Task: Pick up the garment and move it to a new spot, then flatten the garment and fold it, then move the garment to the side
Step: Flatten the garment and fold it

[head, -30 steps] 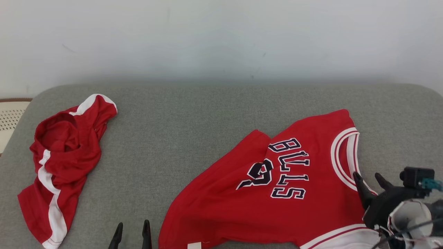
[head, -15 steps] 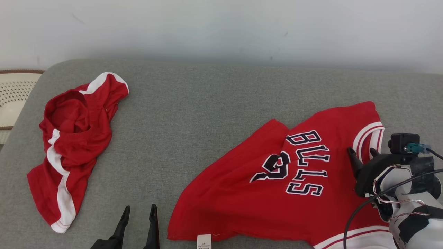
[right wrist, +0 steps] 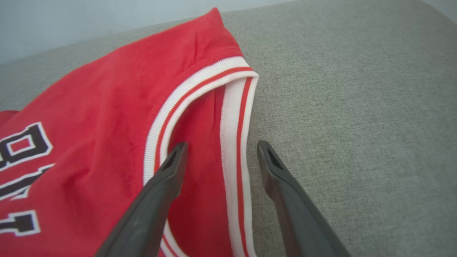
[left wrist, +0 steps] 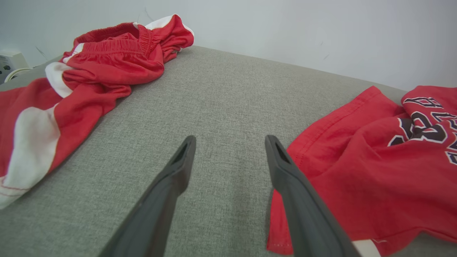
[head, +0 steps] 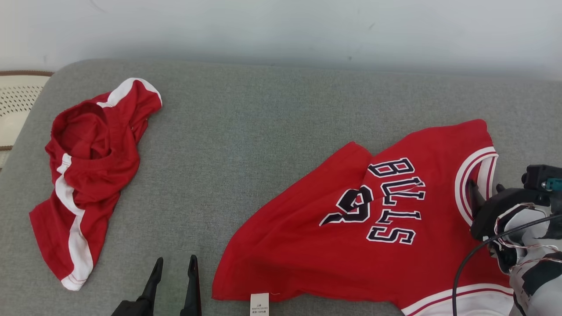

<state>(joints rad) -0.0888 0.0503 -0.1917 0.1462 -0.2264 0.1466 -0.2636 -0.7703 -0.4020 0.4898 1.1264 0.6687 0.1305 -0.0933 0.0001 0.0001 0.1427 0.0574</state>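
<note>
The garment, a red basketball jersey [head: 351,245] with dark lettering and white-striped trim, lies spread and creased on the grey cushion [head: 263,123] at the right. My right gripper [head: 485,186] is open, low over the jersey's trimmed opening. In the right wrist view its fingers [right wrist: 222,144] straddle the white-and-red trim band of the jersey [right wrist: 107,117], gripping nothing. At the bottom my left gripper [head: 174,261] hovers open over bare cushion, just left of the jersey's hem. The left wrist view shows that gripper [left wrist: 230,139] with the jersey [left wrist: 375,160] beside its right finger.
Crumpled red shorts [head: 88,171] with white side stripes lie at the cushion's left end, also in the left wrist view [left wrist: 107,71]. A cream perforated object [head: 17,101] sits past the left edge. A pale wall runs behind. A white label [head: 259,303] pokes out at the jersey's hem.
The head camera has shifted, so the whole scene sits differently. My right gripper has moved forward along the jersey onto its trimmed opening. The left gripper has barely moved.
</note>
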